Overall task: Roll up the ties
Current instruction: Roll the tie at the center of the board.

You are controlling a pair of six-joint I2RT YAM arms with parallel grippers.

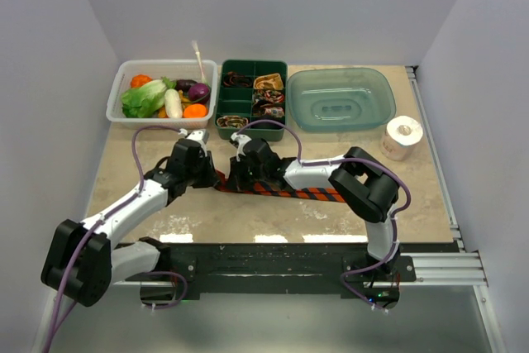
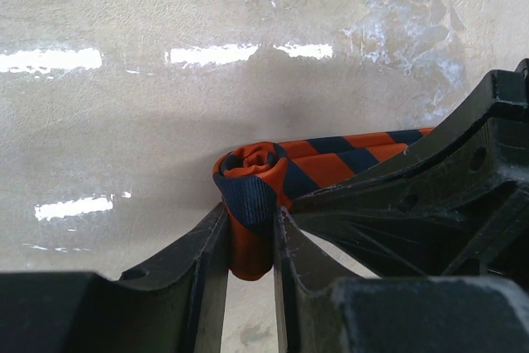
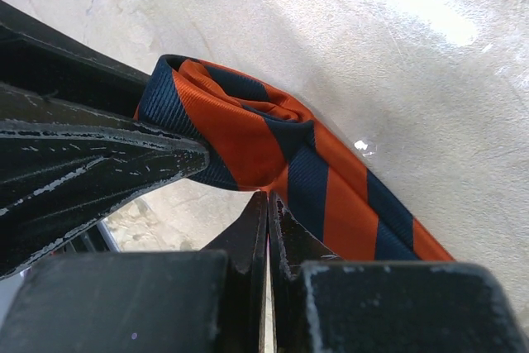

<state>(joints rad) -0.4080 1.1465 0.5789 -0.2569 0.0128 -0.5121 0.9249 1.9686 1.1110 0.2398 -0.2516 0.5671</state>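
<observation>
The left arm and the right arm reach forward and bend inward, so both wrists meet low over the counter. The left gripper pinches the rolled end of the striped tie. The right gripper has its fingers pressed together, just beside the roll.

Left tool perhaps on striped tie
</observation>
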